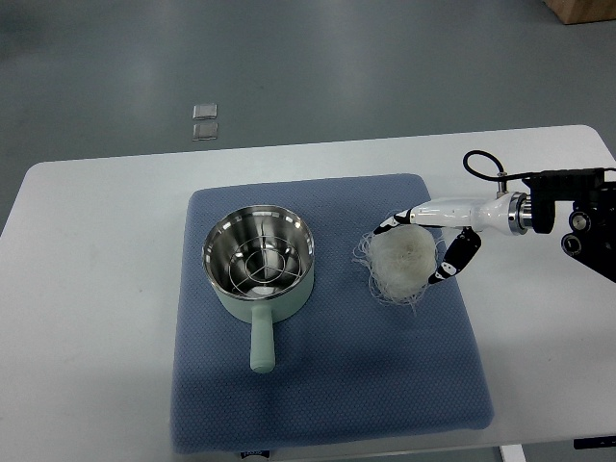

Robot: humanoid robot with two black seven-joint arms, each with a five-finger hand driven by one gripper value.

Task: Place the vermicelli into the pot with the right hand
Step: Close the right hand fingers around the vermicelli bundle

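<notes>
A pale green pot [258, 262] with a shiny steel inside and a rack in it sits on the blue mat [327, 385], handle pointing toward me. A white bundle of vermicelli [398, 265] lies on the mat to the pot's right. My right hand [423, 248] reaches in from the right edge; its fingers [456, 258] curve around the right side of the vermicelli, touching it. I cannot see a firm grasp. The bundle rests on the mat. The left arm is out of view.
The mat lies on a white table [87, 289]. Two small clear squares [204, 121] lie on the grey floor beyond the table's far edge. A cardboard box corner [582, 10] shows at the top right.
</notes>
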